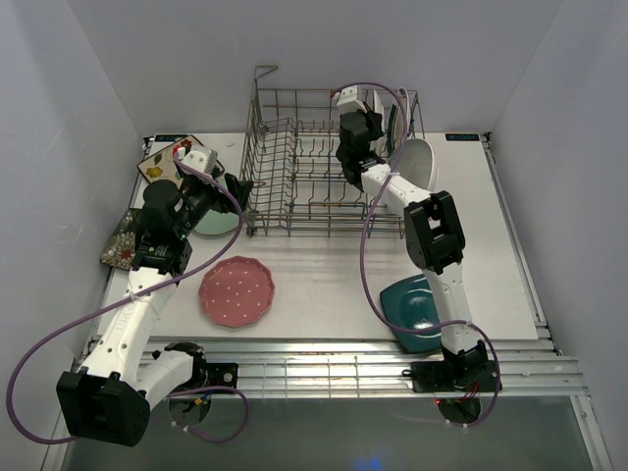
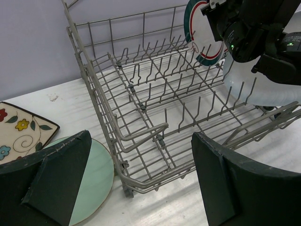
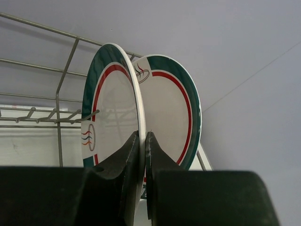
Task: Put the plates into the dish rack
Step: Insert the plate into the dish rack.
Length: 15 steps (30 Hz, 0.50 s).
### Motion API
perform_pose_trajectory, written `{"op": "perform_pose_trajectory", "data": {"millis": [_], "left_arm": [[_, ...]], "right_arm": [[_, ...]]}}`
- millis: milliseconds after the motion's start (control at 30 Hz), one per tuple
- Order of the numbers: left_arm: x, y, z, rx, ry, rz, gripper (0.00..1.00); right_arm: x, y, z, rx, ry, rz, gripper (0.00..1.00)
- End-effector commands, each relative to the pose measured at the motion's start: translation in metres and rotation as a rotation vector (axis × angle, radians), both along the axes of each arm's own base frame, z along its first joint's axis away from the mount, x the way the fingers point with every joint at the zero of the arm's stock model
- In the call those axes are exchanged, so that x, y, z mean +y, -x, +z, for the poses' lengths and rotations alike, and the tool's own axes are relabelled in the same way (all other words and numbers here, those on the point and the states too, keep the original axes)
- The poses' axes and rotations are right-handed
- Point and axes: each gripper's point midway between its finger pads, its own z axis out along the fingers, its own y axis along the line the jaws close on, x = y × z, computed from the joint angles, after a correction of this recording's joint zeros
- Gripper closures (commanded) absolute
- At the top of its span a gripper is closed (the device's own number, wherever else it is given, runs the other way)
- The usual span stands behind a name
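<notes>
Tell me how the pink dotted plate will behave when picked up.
The pink dotted plate looks rigid and probably breakable if dropped. Lying flat on the table, its low rim likely offers little grip. It should slide, not roll.

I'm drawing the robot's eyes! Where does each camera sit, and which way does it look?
Top external: above and behind the arms, looking down at the table, the dish rack and both arms from base to gripper.
Left wrist: on the left arm, facing the rack's side; the open left gripper frames the bottom.
Right wrist: on the right arm, looking along the right gripper, shut on a rimmed plate, a second plate behind.
Shared: top and left wrist both show the rack and that held plate.
</notes>
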Motion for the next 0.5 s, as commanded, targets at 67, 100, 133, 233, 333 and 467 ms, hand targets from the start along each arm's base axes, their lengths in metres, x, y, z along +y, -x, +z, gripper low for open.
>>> {"op": "perform_pose_trajectory", "data": {"millis": [67,100,133,233,333,467], "left_arm": [[0.004,0.004,0.021,-0.057,0.006,0.011,0.02],[0.004,0.004,0.021,-0.057,0.006,0.011,0.02],[0.004,0.004,0.021,-0.057,0.006,0.011,0.02],[0.004,0.004,0.022,-0.060,0.007,0.014,0.02],[0.004,0.004,0.023,-0.062,0.007,0.014,0.02],[0.004,0.005,0.022,-0.062,0.007,0.009,0.02]], "right_arm": [[0.012,0.000,0.018,-0.087,-0.069,0.008,0.92],[0.010,-0.001,0.018,-0.088,-0.073,0.002,0.92],[0.009,-0.002,0.018,-0.085,-0.082,-0.005,0.92],[0.004,-0.003,0.018,-0.079,-0.116,-0.001,0.92],[-0.001,-0.007,0.016,-0.056,-0.169,0.016,0.92],[-0.012,-0.008,0.012,-0.041,-0.231,0.010,0.91]]}}
